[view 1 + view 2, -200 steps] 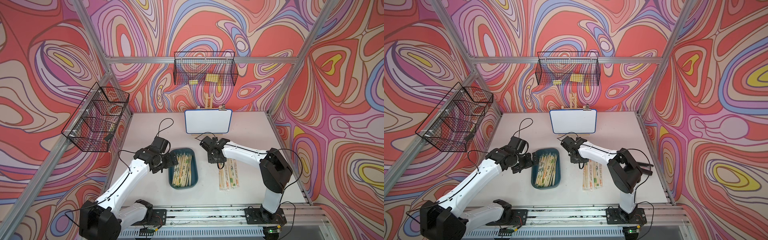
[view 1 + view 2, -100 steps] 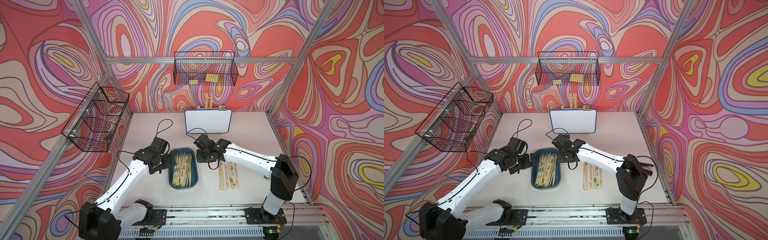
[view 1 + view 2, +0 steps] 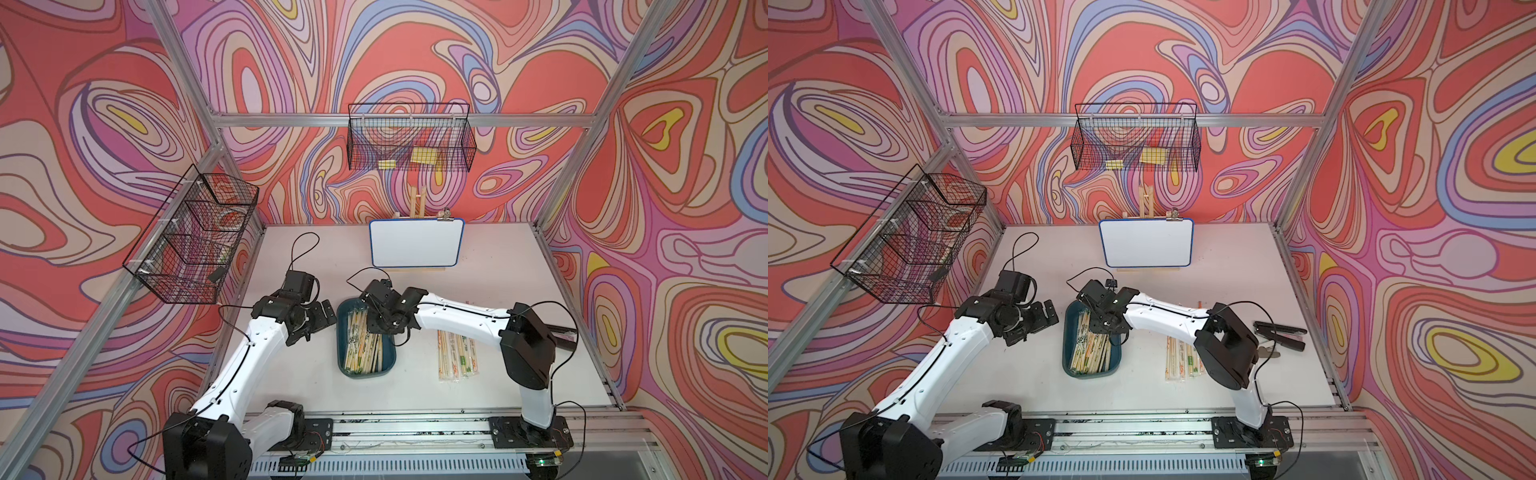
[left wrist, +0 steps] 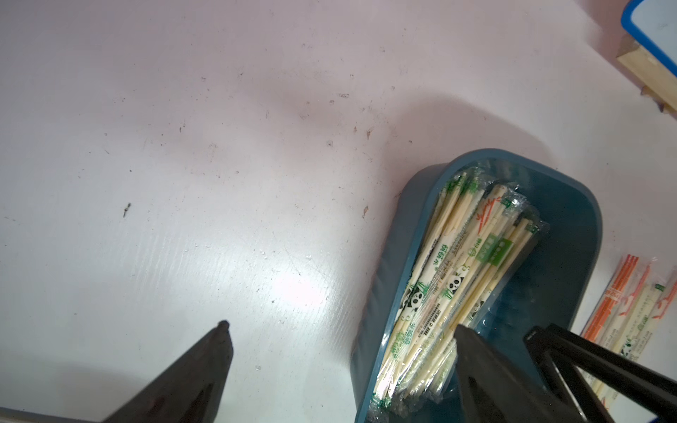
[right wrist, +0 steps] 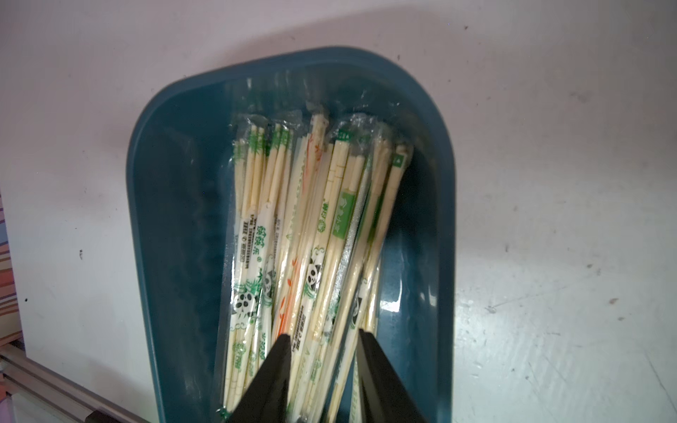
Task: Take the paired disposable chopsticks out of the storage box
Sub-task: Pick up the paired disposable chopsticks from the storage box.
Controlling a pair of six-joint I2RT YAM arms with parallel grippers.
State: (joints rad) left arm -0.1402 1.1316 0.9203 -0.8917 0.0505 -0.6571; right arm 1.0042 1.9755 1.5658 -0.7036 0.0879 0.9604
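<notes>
Jaws half-spread, the right tool (image 5: 324, 337) straddles paired disposable chopsticks (image 5: 311, 227) in the storage box (image 5: 172, 219) beneath; left tool (image 4: 340, 329) gapes empty.

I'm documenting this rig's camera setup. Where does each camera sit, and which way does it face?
Top view: high over the arms' bases, looking down on the table; both arms show, right gripper over the storage box.
Top view: same head, same direction; both arms, left gripper beside the box.
Left wrist: on the left arm, facing down past its open fingers at table and box.
Right wrist: on the right arm, facing down between its fingers at the paired disposable chopsticks.
Shared: all show box and chopsticks.
</notes>
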